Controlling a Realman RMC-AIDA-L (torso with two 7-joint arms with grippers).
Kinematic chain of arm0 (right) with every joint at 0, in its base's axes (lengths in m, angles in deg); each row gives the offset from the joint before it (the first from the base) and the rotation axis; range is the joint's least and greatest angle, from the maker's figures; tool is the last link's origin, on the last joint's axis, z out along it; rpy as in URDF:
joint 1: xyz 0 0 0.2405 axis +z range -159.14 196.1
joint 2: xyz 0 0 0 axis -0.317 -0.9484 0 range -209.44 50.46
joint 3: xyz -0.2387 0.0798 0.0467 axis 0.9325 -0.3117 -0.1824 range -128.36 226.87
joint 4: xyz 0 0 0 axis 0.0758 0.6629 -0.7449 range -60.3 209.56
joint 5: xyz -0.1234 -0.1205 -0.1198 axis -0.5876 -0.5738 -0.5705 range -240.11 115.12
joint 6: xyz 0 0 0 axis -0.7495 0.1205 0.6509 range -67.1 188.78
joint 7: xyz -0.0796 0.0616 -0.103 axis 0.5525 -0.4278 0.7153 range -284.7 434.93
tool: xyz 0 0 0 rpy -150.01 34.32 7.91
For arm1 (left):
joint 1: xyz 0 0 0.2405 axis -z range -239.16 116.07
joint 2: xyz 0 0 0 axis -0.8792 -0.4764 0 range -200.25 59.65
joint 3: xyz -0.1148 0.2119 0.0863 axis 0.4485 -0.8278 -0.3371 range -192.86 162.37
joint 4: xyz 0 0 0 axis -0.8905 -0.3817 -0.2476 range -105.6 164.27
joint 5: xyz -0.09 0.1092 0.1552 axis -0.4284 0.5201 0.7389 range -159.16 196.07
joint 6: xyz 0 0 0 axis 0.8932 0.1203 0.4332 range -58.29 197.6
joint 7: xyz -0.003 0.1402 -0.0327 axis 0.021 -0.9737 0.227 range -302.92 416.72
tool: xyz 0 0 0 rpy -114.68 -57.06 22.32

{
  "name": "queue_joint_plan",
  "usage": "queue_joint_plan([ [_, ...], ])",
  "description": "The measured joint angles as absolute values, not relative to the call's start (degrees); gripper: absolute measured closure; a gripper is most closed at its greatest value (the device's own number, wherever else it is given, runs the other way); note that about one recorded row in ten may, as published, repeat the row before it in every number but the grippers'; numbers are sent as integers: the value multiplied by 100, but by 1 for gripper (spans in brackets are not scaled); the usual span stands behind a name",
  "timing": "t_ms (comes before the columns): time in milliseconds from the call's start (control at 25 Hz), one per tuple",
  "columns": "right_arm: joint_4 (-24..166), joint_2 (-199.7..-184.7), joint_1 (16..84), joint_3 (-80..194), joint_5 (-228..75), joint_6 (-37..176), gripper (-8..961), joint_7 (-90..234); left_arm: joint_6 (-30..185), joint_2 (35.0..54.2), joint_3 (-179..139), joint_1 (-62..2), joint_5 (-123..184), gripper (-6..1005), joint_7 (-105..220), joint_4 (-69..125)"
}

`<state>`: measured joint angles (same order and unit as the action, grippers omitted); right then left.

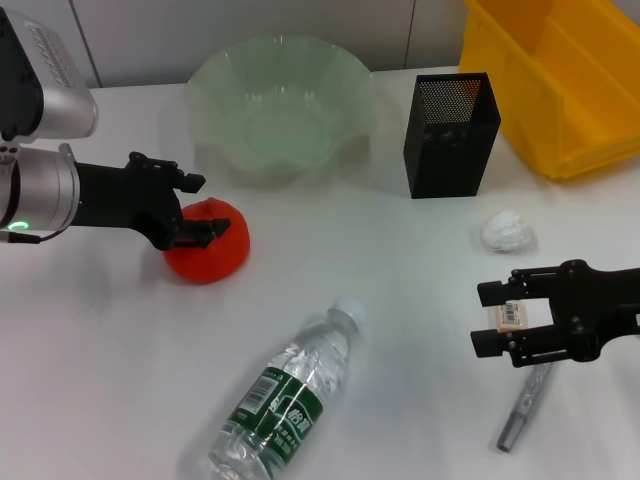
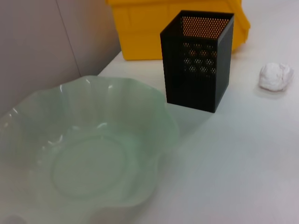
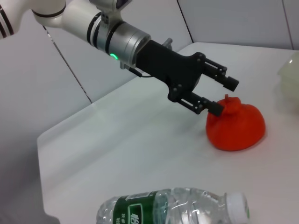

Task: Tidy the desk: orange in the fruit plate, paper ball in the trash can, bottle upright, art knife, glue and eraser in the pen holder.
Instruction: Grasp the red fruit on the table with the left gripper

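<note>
The red-orange orange (image 1: 205, 250) sits on the white desk in front of the pale-green fruit plate (image 1: 280, 130). My left gripper (image 1: 210, 205) is open at the orange's top, its lower finger touching the fruit, as the right wrist view shows (image 3: 225, 96). My right gripper (image 1: 480, 319) is open well above the desk, with the beige eraser (image 1: 512, 315) lying on the desk below it. A slim grey art knife (image 1: 525, 405) lies just nearer than it. The bottle (image 1: 280, 400) lies on its side. The paper ball (image 1: 507, 232) rests near the black pen holder (image 1: 450, 140). No glue is in view.
The yellow trash can (image 1: 560, 80) stands at the far right corner, behind the pen holder (image 2: 198, 70). A grey wall runs close behind the fruit plate (image 2: 88, 163). The desk's left edge shows in the right wrist view.
</note>
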<state>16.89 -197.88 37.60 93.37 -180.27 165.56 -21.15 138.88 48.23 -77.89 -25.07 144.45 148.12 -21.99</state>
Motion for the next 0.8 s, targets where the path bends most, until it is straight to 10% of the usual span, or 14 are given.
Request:
queue_joint_plan([
  [800, 1759, -19779, 3779, 9338, -18027, 16543, 192, -2112, 13068, 4828, -8316, -2425, 14521, 453, 14843, -1705],
])
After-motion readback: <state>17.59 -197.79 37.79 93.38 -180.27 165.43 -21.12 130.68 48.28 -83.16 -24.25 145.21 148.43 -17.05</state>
